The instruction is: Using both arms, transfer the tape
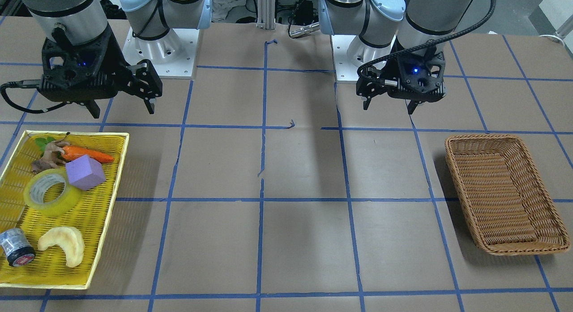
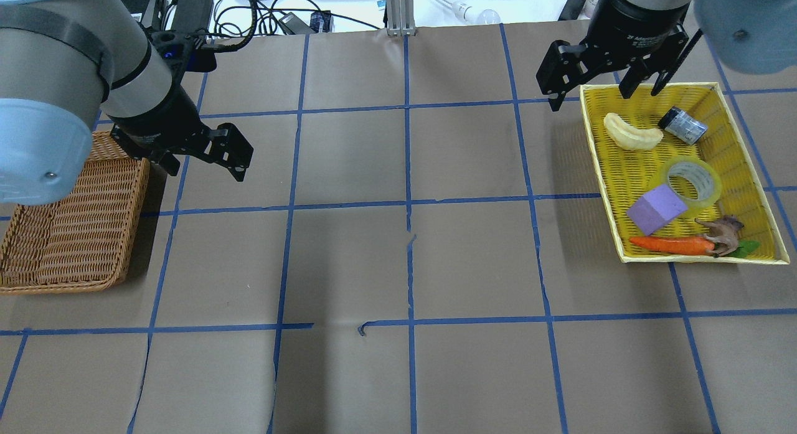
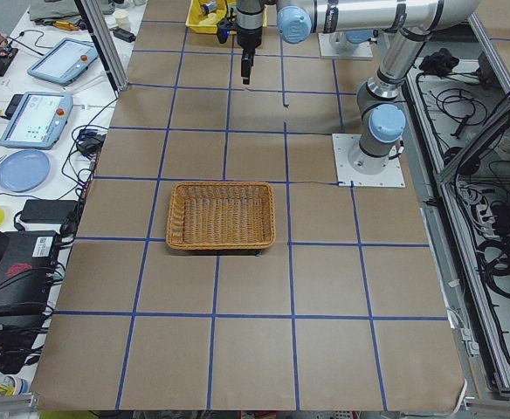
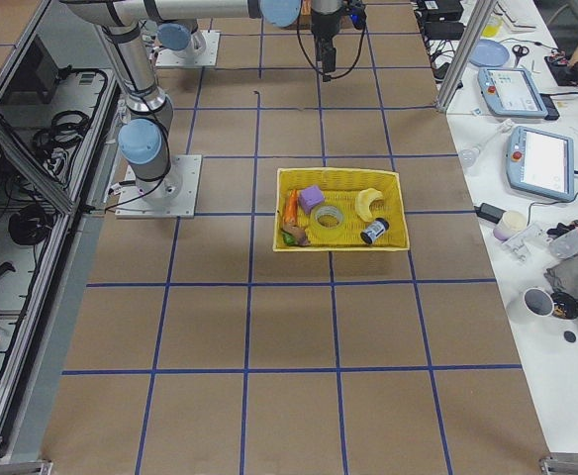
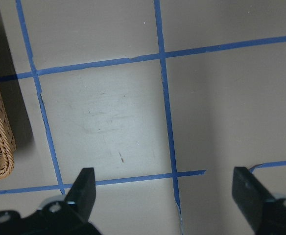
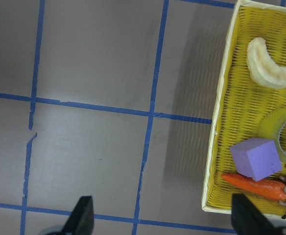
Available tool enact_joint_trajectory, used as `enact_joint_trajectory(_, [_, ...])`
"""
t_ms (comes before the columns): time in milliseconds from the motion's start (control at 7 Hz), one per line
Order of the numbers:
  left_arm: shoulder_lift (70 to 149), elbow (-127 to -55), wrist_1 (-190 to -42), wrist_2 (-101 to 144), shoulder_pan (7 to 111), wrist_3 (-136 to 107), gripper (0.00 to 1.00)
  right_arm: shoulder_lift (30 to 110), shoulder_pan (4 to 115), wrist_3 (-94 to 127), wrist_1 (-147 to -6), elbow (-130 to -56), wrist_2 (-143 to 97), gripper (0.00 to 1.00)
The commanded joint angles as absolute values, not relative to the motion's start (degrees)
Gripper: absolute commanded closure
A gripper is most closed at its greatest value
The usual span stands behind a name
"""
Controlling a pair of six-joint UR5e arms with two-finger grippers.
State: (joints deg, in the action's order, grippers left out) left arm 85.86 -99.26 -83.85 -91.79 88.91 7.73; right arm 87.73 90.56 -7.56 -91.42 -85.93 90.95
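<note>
Tape (image 1: 53, 192): one wide translucent yellow roll with a whitish core, laid flat with its hole upward near the middle of the yellow tray (image 2: 622, 172). It is gripped by nothing. A purple block (image 1: 85, 172) is set just beside it; contact between the two cannot be told. Also held in the tray: an orange carrot (image 1: 87, 154) and a small brown animal figure (image 1: 49, 153) at one end, and a pale curved piece (image 1: 63, 245) and a small dark roll with a red label (image 1: 15, 247) at the other. Right gripper (image 1: 123, 109): fingers spread wide, nothing held, raised above the table (image 1: 304, 168) near the tray. Left gripper (image 1: 388, 107): fingers likewise spread, nothing held, raised near the brown wicker basket (image 1: 506, 195), which is placed well apart from the tray.
</note>
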Motion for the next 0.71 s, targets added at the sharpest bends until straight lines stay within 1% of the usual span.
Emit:
enact_joint_trajectory(0, [85.9, -99.2, -83.8, -91.8, 88.9, 7.7, 0.00, 87.9, 90.5, -7.6, -91.3, -85.7, 91.0, 0.00])
enact_joint_trajectory(571, [85.8, -99.2, -83.8, -91.8, 88.8, 8.6, 0.00, 87.2, 90.3, -7.7, -89.0, -84.3, 91.8, 0.00])
